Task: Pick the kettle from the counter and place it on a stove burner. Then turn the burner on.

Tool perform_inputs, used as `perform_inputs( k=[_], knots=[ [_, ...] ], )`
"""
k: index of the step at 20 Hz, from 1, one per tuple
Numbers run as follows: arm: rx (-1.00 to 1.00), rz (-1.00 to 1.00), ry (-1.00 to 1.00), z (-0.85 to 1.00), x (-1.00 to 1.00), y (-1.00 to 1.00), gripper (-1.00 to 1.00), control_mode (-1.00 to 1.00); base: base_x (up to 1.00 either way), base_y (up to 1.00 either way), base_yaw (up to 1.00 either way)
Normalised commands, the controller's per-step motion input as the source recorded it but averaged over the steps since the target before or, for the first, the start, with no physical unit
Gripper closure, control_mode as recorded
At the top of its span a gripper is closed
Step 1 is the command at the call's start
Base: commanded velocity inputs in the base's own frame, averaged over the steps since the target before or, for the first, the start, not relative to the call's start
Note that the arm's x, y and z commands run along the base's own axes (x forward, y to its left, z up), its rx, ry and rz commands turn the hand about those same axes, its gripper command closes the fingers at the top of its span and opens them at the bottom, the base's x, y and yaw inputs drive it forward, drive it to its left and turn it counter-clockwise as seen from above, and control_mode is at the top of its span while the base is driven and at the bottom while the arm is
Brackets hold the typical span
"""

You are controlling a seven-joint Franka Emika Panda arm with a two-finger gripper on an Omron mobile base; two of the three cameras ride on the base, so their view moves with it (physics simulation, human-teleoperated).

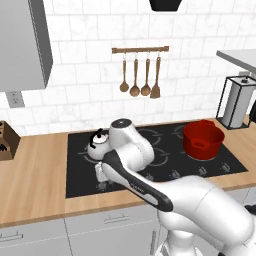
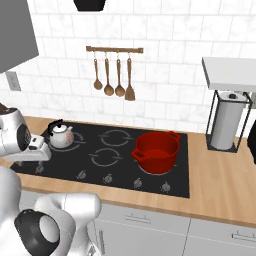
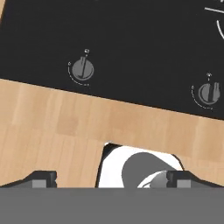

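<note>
The cream-white kettle [image 1: 98, 143] [image 2: 61, 135], with its black handle and lid knob, stands upright on the black cooktop [image 3: 131, 48] at its rear left, over a stove burner ring [image 2: 76, 145]. My gripper [image 3: 111, 179] hangs open over the cooktop's front-left edge, nearer the front than the kettle and apart from it. Its two fingertips [image 3: 41, 178] stand wide apart with nothing between them. Below it lie the light-brown counter [image 3: 61, 122] strip and two round grey knobs [image 3: 82, 69] [image 3: 208, 93]. In the left base view my own arm hides part of the cooktop.
A red two-handled pot [image 1: 202, 140] [image 2: 156, 152] sits on the cooktop's right side. A paper towel holder [image 2: 227, 125] stands on the counter at the right. Wooden utensils [image 1: 140, 75] hang on the wall rail. A brown box [image 1: 6, 141] is at the far left.
</note>
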Motion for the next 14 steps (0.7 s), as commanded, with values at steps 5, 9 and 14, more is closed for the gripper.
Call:
perform_inputs(
  k=[5, 9, 14],
  knots=[
    [0.01, -0.02, 0.08, -0.17, 0.07, 0.28, -1.0, -1.0, 0.0, 0.0, 0.0],
    [0.0, -0.08, 0.02, -0.03, 0.12, 0.15, -1.0, -1.0, 0.0, 0.0, 0.0],
    [0.0, -0.07, 0.0, -0.03, 0.25, 0.0, -1.0, -1.0, 0.0, 0.0, 0.0]
  ],
)
